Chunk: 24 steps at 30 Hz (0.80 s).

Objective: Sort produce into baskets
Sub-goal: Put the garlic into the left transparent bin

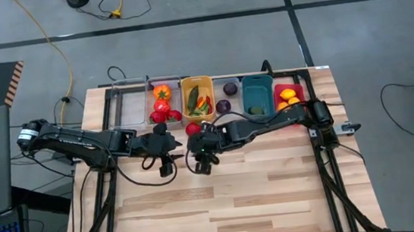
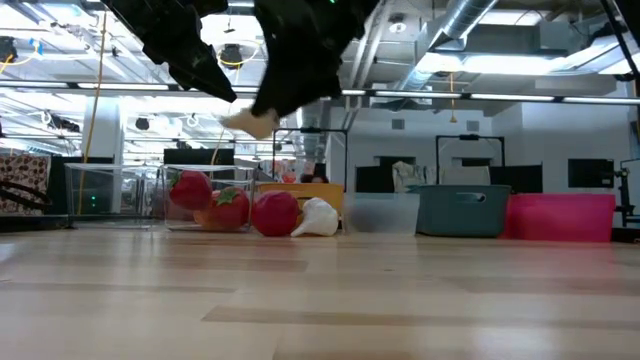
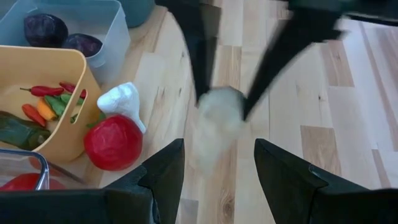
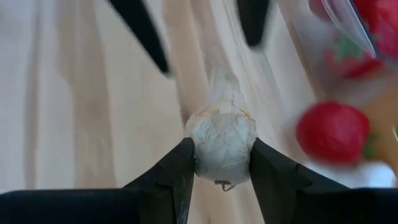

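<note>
Right wrist view showed the right gripper point(image 4: 221, 162) clamped on a garlic bulb point(image 4: 222, 144) mid-frame above the worktop point(image 4: 74, 124), the left gripper point(image 3: 219, 171) open and empty; that rounded bulb could slip.

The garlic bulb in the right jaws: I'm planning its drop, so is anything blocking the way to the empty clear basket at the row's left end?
The left gripper blocks it. The garlic bulb hangs above the table; the left gripper hovers close beside the right gripper, towards the empty clear basket.
</note>
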Each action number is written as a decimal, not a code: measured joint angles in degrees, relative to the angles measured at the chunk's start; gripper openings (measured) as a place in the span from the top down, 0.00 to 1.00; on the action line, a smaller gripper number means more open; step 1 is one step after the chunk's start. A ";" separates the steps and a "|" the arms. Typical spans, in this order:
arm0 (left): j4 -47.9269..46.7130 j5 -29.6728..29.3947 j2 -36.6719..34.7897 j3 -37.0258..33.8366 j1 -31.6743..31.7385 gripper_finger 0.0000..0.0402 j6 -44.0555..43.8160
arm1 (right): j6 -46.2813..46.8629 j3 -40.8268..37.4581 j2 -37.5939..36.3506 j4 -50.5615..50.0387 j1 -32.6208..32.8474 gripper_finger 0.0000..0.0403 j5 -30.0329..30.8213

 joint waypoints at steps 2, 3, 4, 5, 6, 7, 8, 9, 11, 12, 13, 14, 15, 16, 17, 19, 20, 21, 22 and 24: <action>0.00 0.00 0.00 0.00 0.00 0.54 0.01 | -0.72 0.04 0.00 2.18 0.52 0.58 0.00; -0.02 0.01 0.00 0.00 0.00 0.54 -0.01 | -0.74 0.04 0.00 3.03 0.65 0.58 0.00; -0.01 0.11 0.00 0.00 0.00 0.54 -0.04 | -0.77 0.04 0.00 3.81 0.84 0.58 0.00; -0.01 0.32 0.00 0.00 0.00 0.54 -0.04 | -1.02 0.04 0.00 4.39 0.86 0.58 0.00; 0.00 1.10 0.00 0.00 0.00 0.54 -0.04 | -1.72 0.04 0.00 4.92 0.92 0.58 0.00; -0.02 2.01 0.00 0.00 0.00 0.54 -0.07 | -2.41 0.04 0.00 5.52 1.11 0.58 0.00; -0.01 2.92 0.00 0.00 0.00 0.54 -0.08 | -3.19 0.04 0.00 6.32 1.19 0.58 0.02; -0.02 3.72 0.01 0.00 0.00 0.54 -0.10 | -3.89 0.04 0.00 7.16 1.19 0.58 0.02; -0.02 4.52 0.01 0.00 -0.01 0.54 -0.17 | -5.06 0.04 0.00 8.51 1.34 0.58 0.02; -0.02 4.52 0.02 0.00 -0.02 0.54 -0.17 | -5.33 0.04 0.00 9.06 1.44 0.58 0.02; -0.02 4.62 0.00 0.02 -0.02 0.54 -0.18 | -5.96 0.04 0.00 9.86 1.47 0.58 0.02; -0.04 4.68 0.00 0.02 -0.02 0.54 -0.20 | -6.58 0.02 0.00 10.15 1.58 0.58 0.02; -0.04 4.69 0.00 0.06 -0.03 0.54 -0.19 | -7.01 0.02 0.00 10.43 1.63 0.58 0.02; -0.06 4.70 -0.01 0.07 -0.04 0.54 -0.19 | -7.34 0.02 0.00 10.69 1.67 0.58 0.02; -0.12 4.72 -0.02 0.07 -0.04 0.54 -0.25 | -7.82 0.00 0.00 10.95 1.68 0.58 0.02; -0.17 4.73 -0.02 0.07 -0.04 0.54 -0.68 | -8.35 -0.07 0.00 11.35 1.78 0.58 0.04; -0.19 4.81 -0.04 0.07 -0.04 0.54 -0.86 | -8.44 -0.07 0.00 11.53 1.80 0.58 0.04; -0.18 4.86 -0.04 0.07 -0.04 0.54 -0.87 | -8.44 -0.07 0.00 11.62 1.82 0.58 0.04; -0.19 4.87 -0.07 0.07 -0.04 0.54 -0.87 | -8.44 -0.07 0.02 11.68 1.82 0.58 0.06; -0.19 4.87 -0.07 0.07 -0.04 0.54 -0.90 | -8.44 -0.07 0.02 11.73 1.82 0.58 0.05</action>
